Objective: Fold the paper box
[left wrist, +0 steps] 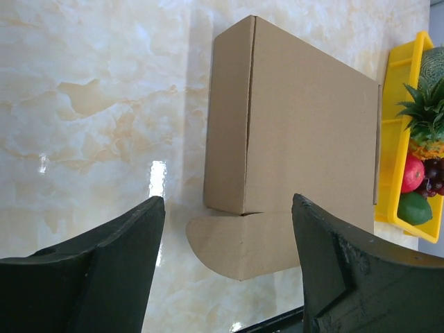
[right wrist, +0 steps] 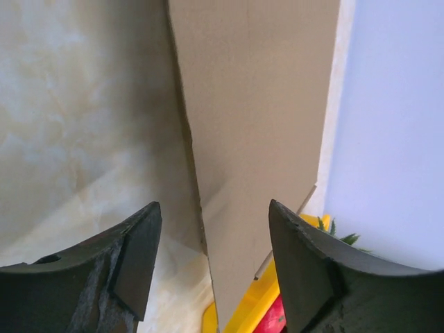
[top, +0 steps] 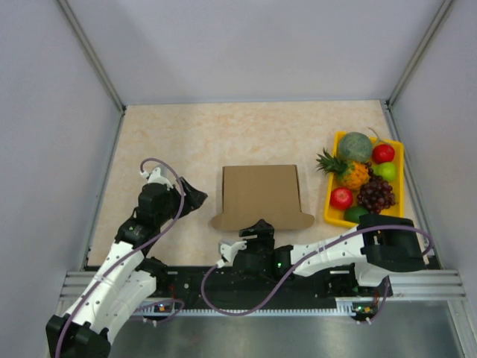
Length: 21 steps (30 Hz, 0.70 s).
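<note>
The paper box (top: 261, 190) is a brown cardboard carton lying flat mid-table, with a rounded front flap (top: 291, 221) sticking out toward the arms. My left gripper (top: 195, 198) hovers just left of the box, open and touching nothing. In the left wrist view, the box (left wrist: 305, 125) and its flap (left wrist: 243, 243) lie ahead between the open left gripper (left wrist: 227, 263) fingers, clear of them. My right gripper (top: 259, 226) sits at the flap's near edge. In the right wrist view, the right gripper (right wrist: 215, 243) is open with the cardboard (right wrist: 257, 104) edge standing between the fingers, untouched by either pad.
A yellow tray (top: 330, 209) of fruit stands right of the box, close to its right edge; it also shows as the yellow tray (left wrist: 397, 83) in the left wrist view. Grey walls enclose the table on the left, back and right. A metal rail runs along the near edge.
</note>
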Each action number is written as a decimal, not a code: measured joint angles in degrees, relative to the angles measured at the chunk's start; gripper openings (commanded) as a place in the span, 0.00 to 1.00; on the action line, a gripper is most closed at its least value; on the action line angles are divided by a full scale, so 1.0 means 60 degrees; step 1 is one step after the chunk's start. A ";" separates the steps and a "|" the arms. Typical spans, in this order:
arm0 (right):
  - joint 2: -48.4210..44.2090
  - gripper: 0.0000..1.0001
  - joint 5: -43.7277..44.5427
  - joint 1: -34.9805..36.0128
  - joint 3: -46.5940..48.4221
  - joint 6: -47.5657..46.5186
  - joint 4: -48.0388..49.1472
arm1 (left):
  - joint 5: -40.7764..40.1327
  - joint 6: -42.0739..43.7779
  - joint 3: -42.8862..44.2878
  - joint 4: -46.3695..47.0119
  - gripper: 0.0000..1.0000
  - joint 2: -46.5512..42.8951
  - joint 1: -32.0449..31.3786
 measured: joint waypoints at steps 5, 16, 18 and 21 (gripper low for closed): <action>0.0310 0.45 0.0543 0.0051 -0.0135 -0.0699 0.1147 | -0.0011 0.0015 0.0000 -0.0321 0.81 -0.0317 0.0047; 0.0576 0.38 0.0827 -0.0051 -0.0874 -0.1377 0.2506 | 0.0011 0.0069 0.0000 -0.0466 0.83 -0.0470 0.0076; 0.0576 0.24 0.0823 -0.0178 -0.0936 -0.1526 0.2725 | 0.0047 0.0069 0.0000 -0.0459 0.84 -0.0470 0.0087; 0.0576 0.16 0.0820 -0.0397 -0.0951 -0.1734 0.3093 | 0.0182 0.0062 0.0000 -0.0455 0.89 -0.0466 0.0113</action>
